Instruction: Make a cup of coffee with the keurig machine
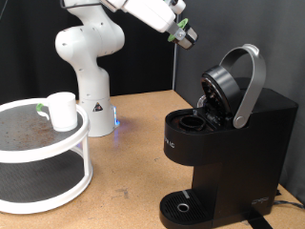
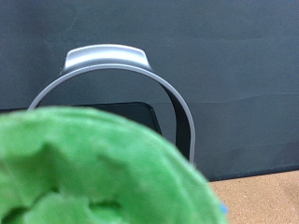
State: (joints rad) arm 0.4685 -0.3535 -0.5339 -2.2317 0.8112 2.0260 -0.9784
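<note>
Worktop (image 1: 143, 143): brown board carrying everything, dark curtain behind.

Keurig machine (image 1: 224, 153): black, boxy, at the exterior view's right. Its grey-silver arched lid handle (image 1: 250, 86) is raised and the brew head is tilted open, so the pod chamber (image 1: 195, 122) is exposed. Cannot tell whether a pod sits in it. The round drip tray (image 1: 181, 205) at the base carries no cup.

White two-tier round rack (image 1: 43, 157): at the exterior view's left, well apart from the machine.

Cup (image 1: 62, 110): small white mug, upright on the rack's upper tier, pale green handle towards the left.

Pincer (image 1: 183, 34): in the air near the exterior view's top, above and to the left of the raised handle, touching nothing. Cannot tell whether the fingers are apart or together, or whether anything is between them. In the wrist view a blurred green mass fills the lower frame, with the arched handle (image 2: 107, 65) beyond it.

Risks, as judgement:
- Pincer is near the raised handle; a sideways sweep could knock the lid down or shift the machine.
- Lid open and tray bare: brewing in this state would spill onto the tray.
- Cup is small and light; an off-centre grip could tip it off the tier.
</note>
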